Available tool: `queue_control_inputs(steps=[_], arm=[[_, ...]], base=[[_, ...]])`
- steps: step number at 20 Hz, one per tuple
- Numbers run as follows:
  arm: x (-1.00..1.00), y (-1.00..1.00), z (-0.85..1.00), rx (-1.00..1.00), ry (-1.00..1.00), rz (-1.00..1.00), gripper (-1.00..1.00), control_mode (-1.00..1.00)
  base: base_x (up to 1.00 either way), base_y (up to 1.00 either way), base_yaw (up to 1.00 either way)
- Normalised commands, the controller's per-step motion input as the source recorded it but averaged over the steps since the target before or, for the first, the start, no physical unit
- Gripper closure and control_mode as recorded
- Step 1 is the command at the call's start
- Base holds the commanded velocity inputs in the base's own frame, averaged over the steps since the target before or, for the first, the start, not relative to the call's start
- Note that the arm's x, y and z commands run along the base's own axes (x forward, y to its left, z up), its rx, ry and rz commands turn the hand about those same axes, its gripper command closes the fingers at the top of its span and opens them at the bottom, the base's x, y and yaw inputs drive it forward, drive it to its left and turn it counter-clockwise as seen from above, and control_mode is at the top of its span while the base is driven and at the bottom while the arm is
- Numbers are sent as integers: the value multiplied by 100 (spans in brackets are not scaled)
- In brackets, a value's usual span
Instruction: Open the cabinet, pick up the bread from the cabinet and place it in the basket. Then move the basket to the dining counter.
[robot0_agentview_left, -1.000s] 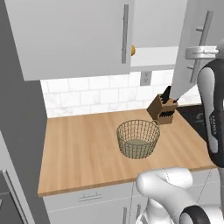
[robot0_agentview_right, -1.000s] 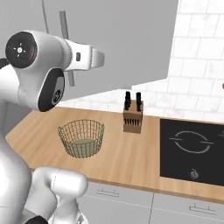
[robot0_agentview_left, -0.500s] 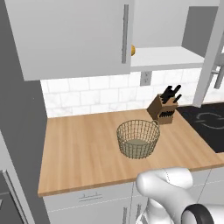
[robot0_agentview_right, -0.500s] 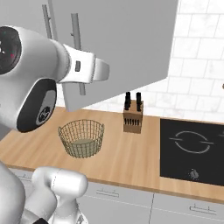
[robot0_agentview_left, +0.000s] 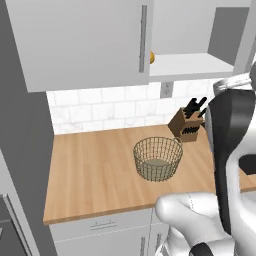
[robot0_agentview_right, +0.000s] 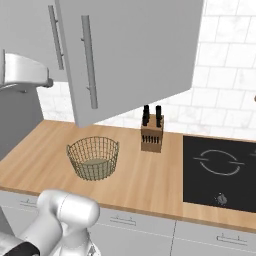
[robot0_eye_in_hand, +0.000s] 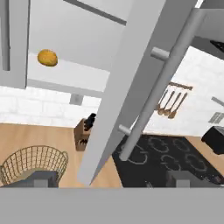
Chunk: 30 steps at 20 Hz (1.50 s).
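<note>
The cabinet (robot0_agentview_left: 80, 40) has its left door closed and its right door (robot0_agentview_right: 135, 50) swung wide open, long bar handle (robot0_eye_in_hand: 162, 83) facing out. The bread (robot0_eye_in_hand: 47, 57), a small golden-brown roll, lies on the pale shelf (robot0_eye_in_hand: 70, 74); it also peeks out as the bread (robot0_agentview_left: 151, 57) behind the closed door's edge. The wire basket (robot0_agentview_left: 158, 158) stands on the wooden counter below, also seen as the basket (robot0_agentview_right: 93, 157) and the basket (robot0_eye_in_hand: 31, 164). My gripper (robot0_eye_in_hand: 109, 183) is open, its fingertips (robot0_eye_in_hand: 38, 182) wide apart, back from the door handle and holding nothing.
A wooden knife block (robot0_agentview_left: 187, 125) stands against the tiled wall right of the basket. A black cooktop (robot0_agentview_right: 220, 170) takes the counter's right end. Utensils (robot0_eye_in_hand: 168, 103) hang on the wall beyond. The open door juts out over the counter. My arm (robot0_agentview_left: 230, 150) rises at the right.
My jaws have spread and let go of the door handle. The right door has swung further open. The arm has drawn back from the door.
</note>
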Motion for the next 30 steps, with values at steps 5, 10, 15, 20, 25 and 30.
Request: queue_control_inputs(steps=[5, 10, 15, 20, 25, 30], arm=[[66, 77, -13, -48, 68, -25, -100, -100], [98, 5, -25, -44, 54, -23, -100, -100], [37, -58, -12, -18, 36, -14, -100, -100], [-25, -100, 0, 1, 40, -18, -100, -100], [-55, -100, 2, 1, 37, -20, -100, -100], [-72, -100, 1, 10, 29, -18, -100, -100]], base=[[0, 0, 0], [0, 0, 0], [0, 0, 0], [0, 0, 0], [0, 0, 0], [0, 0, 0]])
